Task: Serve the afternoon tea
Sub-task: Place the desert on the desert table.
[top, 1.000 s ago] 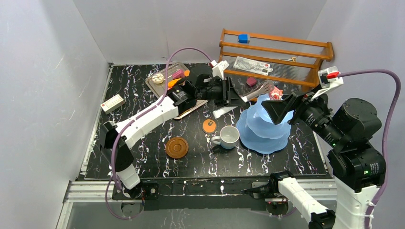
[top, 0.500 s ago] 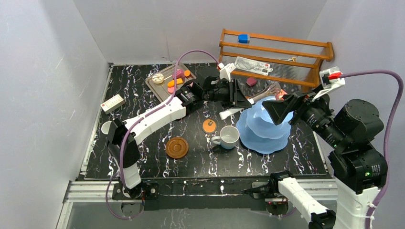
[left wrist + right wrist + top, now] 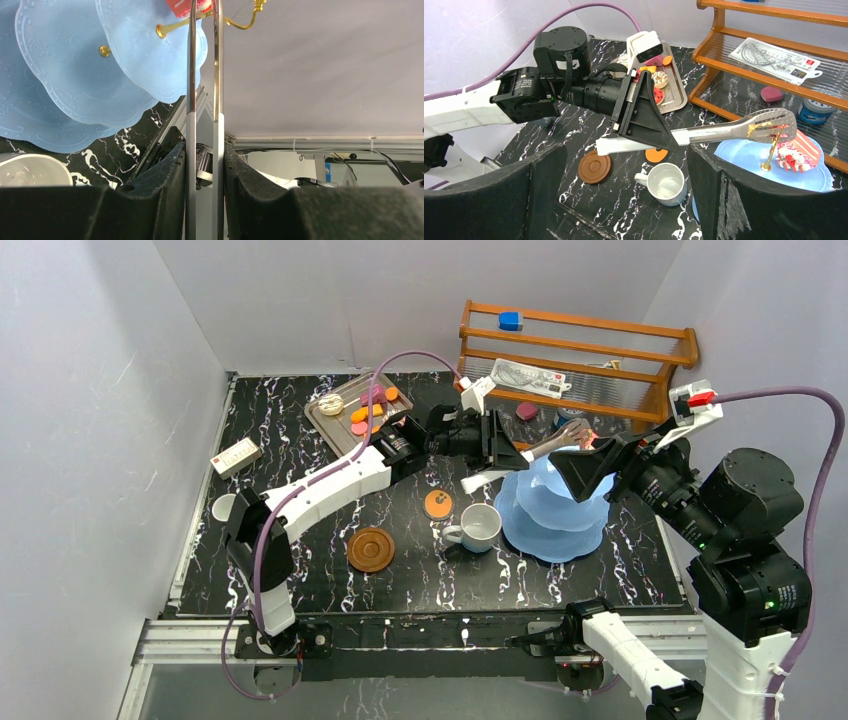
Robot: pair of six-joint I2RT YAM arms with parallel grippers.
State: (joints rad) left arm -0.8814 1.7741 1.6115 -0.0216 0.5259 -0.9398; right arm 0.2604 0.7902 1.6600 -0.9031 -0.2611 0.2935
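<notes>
Our left hand (image 3: pixel 500 448), at 12 o'clock from the white mug (image 3: pixel 481 526), is nearly closed, clamping the handle end of the metal tongs (image 3: pixel 545 445). Their tips reach toward 3 o'clock, to the pink cake slice (image 3: pixel 796 150) lying on the top tier of the light-blue three-tier stand (image 3: pixel 545 525). At the stand's 1 o'clock our right hand (image 3: pixel 590 466) gapes wide, holding nothing.

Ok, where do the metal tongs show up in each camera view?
Top external: tongs right of centre, angled up toward the top of the stand.
Left wrist: centre, two arms running straight up the frame.
Right wrist: right of centre, lying horizontally.
Shared landmark: light-blue stand.
</notes>
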